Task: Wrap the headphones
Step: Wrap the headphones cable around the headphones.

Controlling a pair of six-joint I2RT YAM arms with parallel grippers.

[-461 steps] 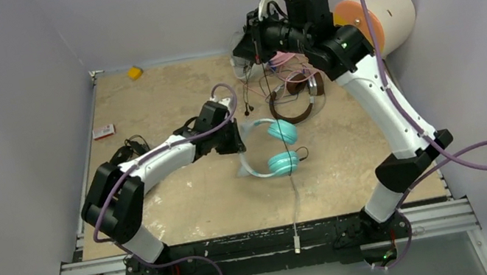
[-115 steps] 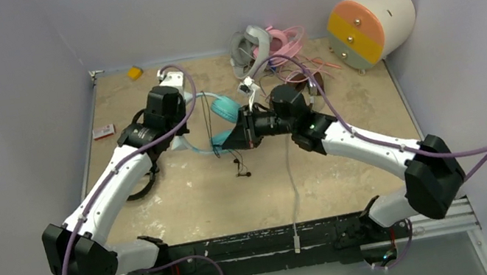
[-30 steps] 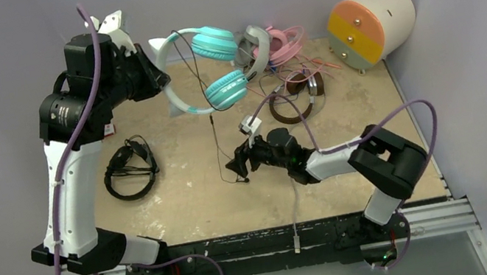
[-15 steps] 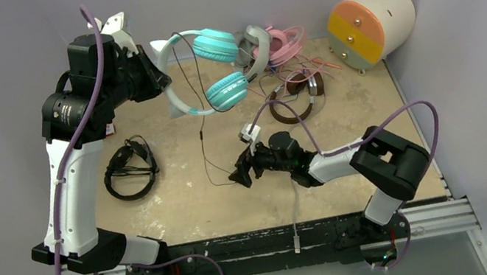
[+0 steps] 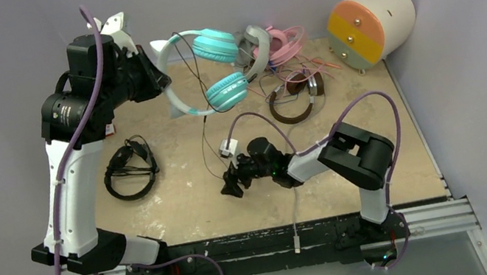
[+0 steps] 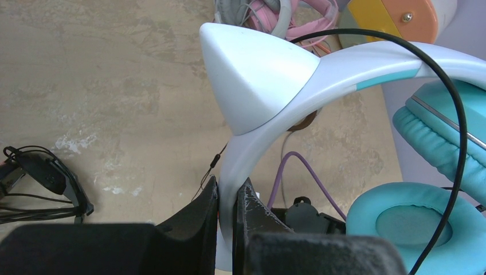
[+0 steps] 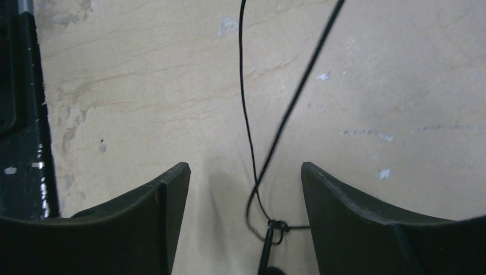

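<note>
Headphones (image 5: 203, 69) in teal and white hang in the air above the far left part of the table (image 5: 179, 215). The left gripper (image 5: 157, 77) is clamped on their smooth white plastic headband. In the left wrist view its two dark fingers (image 6: 198, 209) pinch the band just below a glossy, cone-shaped cat ear (image 6: 252, 74). The padded teal ear cups (image 6: 401, 223) are oval, soft and matte.

A thin black cable (image 5: 205, 140) drops from the headphones in a loose curve to the tabletop, which is beige and mottled like worn stone. The right gripper (image 5: 228, 186) sits low over this surface with its jaws spread wide. In the right wrist view the cable (image 7: 246, 114) runs between the two blunt black fingers (image 7: 160, 212) without touching either, and it continues past a small knot (image 7: 275, 224) near the bottom edge.

A black pair (image 5: 128, 170) lies coiled on the left of the table. Brown-and-silver (image 5: 294, 103), grey-white (image 5: 251, 43) and pink (image 5: 284, 41) pairs lie tangled at the far side. Near them, a cream cylinder (image 5: 370, 20) with an orange-and-yellow face lies on its side.
</note>
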